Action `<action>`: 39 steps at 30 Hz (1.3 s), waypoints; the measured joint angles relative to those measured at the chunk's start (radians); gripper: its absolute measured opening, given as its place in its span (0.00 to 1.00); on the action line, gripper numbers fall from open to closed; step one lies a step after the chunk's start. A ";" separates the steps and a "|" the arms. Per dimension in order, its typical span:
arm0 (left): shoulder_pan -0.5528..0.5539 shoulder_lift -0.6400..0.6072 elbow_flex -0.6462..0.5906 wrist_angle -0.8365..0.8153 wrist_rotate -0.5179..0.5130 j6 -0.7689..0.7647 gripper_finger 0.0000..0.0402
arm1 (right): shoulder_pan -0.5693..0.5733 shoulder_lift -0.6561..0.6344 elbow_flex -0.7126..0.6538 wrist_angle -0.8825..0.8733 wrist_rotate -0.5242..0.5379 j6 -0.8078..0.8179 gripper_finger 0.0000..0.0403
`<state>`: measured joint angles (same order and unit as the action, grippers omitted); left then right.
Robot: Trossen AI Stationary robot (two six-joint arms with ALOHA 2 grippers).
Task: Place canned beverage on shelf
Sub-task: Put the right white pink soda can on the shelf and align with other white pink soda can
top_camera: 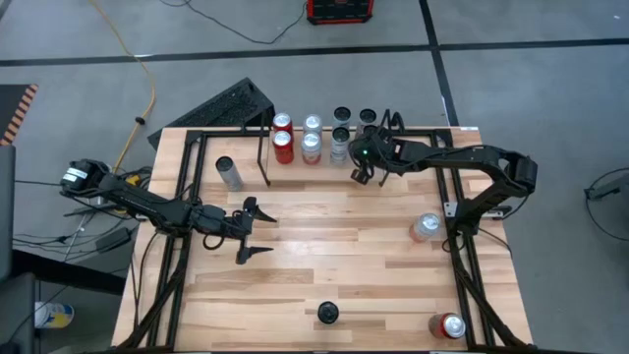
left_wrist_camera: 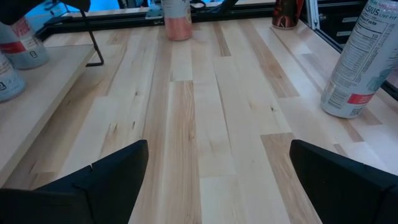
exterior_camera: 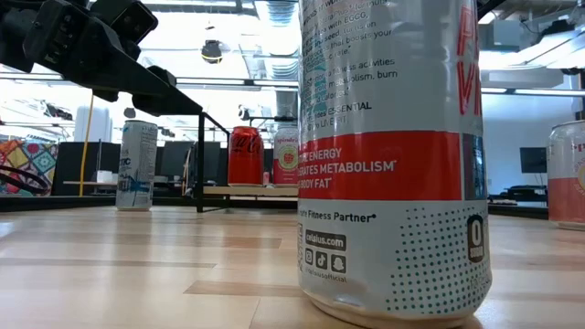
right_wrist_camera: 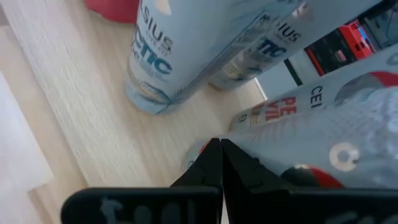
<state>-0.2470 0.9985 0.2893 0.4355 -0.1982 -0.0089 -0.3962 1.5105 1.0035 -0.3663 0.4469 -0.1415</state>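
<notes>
Right gripper (top_camera: 362, 165) at shelf (top_camera: 267, 147) right end, fingers pinched shut, empty, close against standing cans (top_camera: 339, 146). Risk: sideways sweep topples row.

Left gripper (top_camera: 254, 230) forward of shelf, fingers spread wide, empty.

Loose cans (top_camera: 425, 227) on surface (top_camera: 334, 256), well forward of shelf, not yet shelved.

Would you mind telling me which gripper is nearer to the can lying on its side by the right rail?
The right. The right gripper is shut beside the shelved cans, behind the can; the left gripper is open, across the table.
</notes>
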 joint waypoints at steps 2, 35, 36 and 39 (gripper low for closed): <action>0.000 0.000 0.000 0.000 0.000 -0.002 0.94 | 0.000 0.000 0.000 0.007 -0.001 -0.002 0.05; 0.000 0.000 0.000 -0.018 0.000 -0.011 0.94 | 0.008 -0.009 0.001 -0.138 0.074 -0.048 0.05; 0.000 0.000 0.000 -0.018 0.000 -0.011 0.94 | 0.008 -0.009 0.001 -0.134 0.073 -0.050 0.05; 0.000 0.000 0.000 -0.018 0.000 -0.011 0.94 | 0.007 -0.009 0.001 -0.128 0.074 -0.051 0.05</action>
<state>-0.2470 0.9985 0.2893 0.4171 -0.1986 -0.0200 -0.3889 1.5013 1.0042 -0.4938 0.5205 -0.1921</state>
